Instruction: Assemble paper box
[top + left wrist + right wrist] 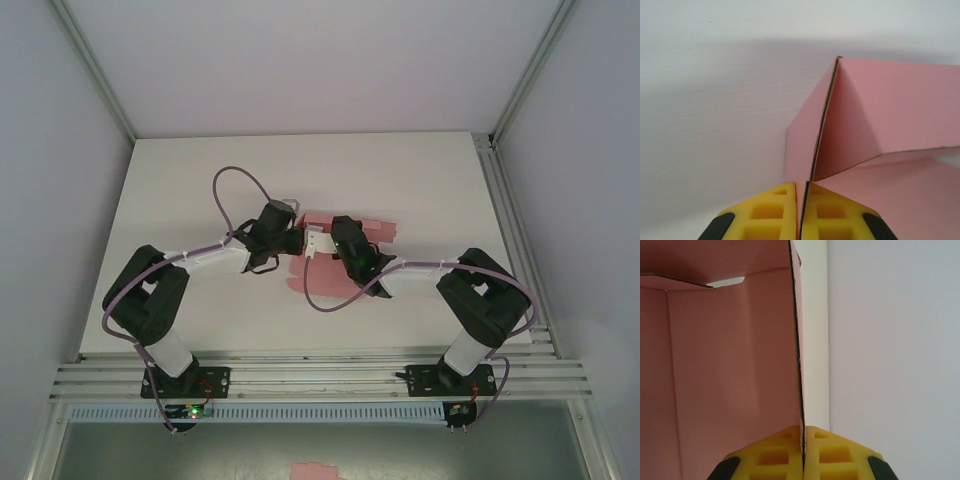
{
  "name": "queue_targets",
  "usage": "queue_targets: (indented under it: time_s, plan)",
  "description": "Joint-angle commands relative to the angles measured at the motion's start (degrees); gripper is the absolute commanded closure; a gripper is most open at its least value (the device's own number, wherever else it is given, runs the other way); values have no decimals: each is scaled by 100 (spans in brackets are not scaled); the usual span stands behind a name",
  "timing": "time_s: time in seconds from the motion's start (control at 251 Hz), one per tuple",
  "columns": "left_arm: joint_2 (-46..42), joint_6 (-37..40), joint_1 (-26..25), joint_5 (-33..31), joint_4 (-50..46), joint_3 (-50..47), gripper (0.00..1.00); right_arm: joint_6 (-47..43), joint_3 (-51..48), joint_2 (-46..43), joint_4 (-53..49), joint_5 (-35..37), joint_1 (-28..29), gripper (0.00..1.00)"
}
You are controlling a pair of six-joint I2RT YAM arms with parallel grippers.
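Paper box [378, 230] sits about mid surface [200, 180], pink card partly folded, with both arms meeting over it; a flat pink flap sticks out toward 6 o'clock under the wrists. Left end effector [305, 242] reaches in from 9 o'clock, right end effector [335, 232] from about 4 o'clock, tips close together at the box's 9 o'clock end. Left wrist view: left end effector [801, 184] has its yellow fingers [770, 210] pressed together on a thin card edge of the paper box [890, 115], the edge rising toward 1 o'clock, a raised panel off at 3 o'clock, white surface [715, 100] at 9 o'clock. Right wrist view: right end effector [803, 429] is clamped on an upright wall of the paper box [730, 365], the wall edge running straight to 12 o'clock, pink inside face at 9 o'clock, surface [890, 340] at 3 o'clock. Small pink scrap [315, 470] lies at 6 o'clock below the near rail, well apart from the box
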Motion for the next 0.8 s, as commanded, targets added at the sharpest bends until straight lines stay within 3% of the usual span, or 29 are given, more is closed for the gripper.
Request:
queue_targets:
  time_s: [0.0,0.056,0.16,0.267,0.387,0.531,0.67,0.798]
  plan:
    - [233,-988,-22,-1860,-986,391,95,284,-16,52,-310,164,80,100]
    - [288,-1280,-61,-2195,-1359,565,96,334,-25,19,-316,187,81,100]
    - [311,-1474,-93,-2195,-1329,602,96,488,-31,-64,-463,201,84,100]
    - [358,-1418,-92,-2000,-1020,536,96,560,-53,-94,-551,157,67,100]
    - [481,-1925,-95,-2097,-1167,689,95,618,-21,-66,-591,167,74,100]
    - [626,-2413,-92,-1762,-1023,862,95,708,23,-14,-748,130,66,100]
    - [541,-2130,-95,-971,-503,689,85,689,32,25,-758,140,6,100]
    - [121,-1914,-94,-1010,-503,316,70,620,-7,-13,-758,107,-63,100]
